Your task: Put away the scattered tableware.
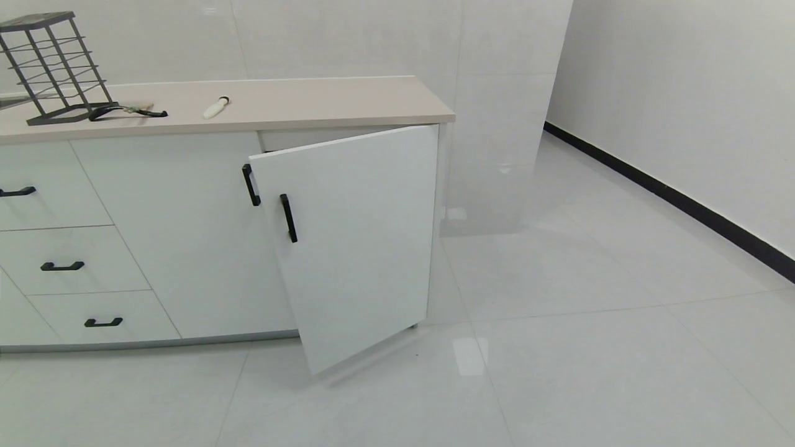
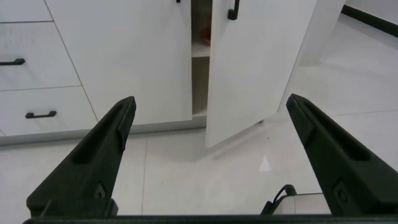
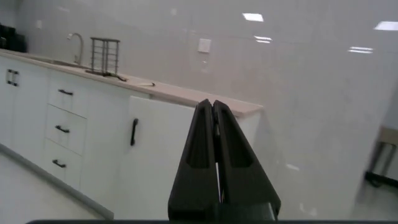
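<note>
On the far left of the long counter (image 1: pixel 323 99) stands a dark wire rack (image 1: pixel 53 65). Right by the foot of the rack lies a black tool (image 1: pixel 127 112) with a bent handle, flat on the counter. A little to the right of it, and not touching it, lies a white tool (image 1: pixel 215 108) with a dark ring at one end. Both are out in the open on the counter top.

Under the counter, on the left, are three drawers (image 1: pixel 62 248) with black handles. Next comes a closed door (image 1: pixel 180 236). Next to that, the open door (image 1: pixel 360 248) swings out over the shiny white floor (image 1: pixel 590 341).

The left gripper (image 2: pixel 211 102) hangs low over the floor and faces the open door. Its two black fingers (image 2: pixel 99 155) are spread wide apart with nothing between them. Past them, a shelf (image 2: pixel 200 50) shows inside the cupboard; what sits on it is too dim to tell.

The right gripper (image 3: pixel 213 104) is held up higher. Its two fingers are pressed tight together and hold nothing. Far behind it, a tap (image 3: pixel 77 43) stands on the counter beyond the rack.
</note>
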Tool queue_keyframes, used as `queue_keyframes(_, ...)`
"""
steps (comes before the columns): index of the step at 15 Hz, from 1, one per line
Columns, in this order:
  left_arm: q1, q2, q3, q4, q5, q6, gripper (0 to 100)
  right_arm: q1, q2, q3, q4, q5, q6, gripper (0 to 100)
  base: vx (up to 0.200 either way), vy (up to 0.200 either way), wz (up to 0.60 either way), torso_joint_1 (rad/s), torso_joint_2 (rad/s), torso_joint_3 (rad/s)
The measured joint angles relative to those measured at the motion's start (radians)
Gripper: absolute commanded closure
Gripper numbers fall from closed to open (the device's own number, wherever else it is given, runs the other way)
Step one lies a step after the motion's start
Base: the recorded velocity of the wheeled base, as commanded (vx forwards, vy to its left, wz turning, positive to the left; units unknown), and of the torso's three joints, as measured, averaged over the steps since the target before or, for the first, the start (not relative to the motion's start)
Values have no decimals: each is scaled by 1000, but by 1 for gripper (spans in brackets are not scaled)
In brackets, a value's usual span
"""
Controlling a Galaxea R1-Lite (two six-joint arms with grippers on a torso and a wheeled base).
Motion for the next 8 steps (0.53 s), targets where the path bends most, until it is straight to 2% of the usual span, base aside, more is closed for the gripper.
queue_keyframes(4, 0, 0, 0, 0, 0, 0, 0, -128, -322, 45, 663, -125, -1, 100, 0, 0, 0, 0, 0, 0)
queue_keyframes(5, 0, 0, 0, 0, 2, -1, 0, -139, -354, 50, 789, -151, 1, 100, 200, 0, 0, 2, -2, -7)
queue_keyframes(6, 0, 0, 0, 0, 7, -1, 0, -147, -379, 50, 856, -190, -3, 100, 200, 0, 0, 2, 2, 7)
queue_keyframes(8, 0, 0, 0, 0, 8, -1, 0, -153, -404, 45, 864, -218, -4, 100, 200, 0, 0, 2, 0, 2)
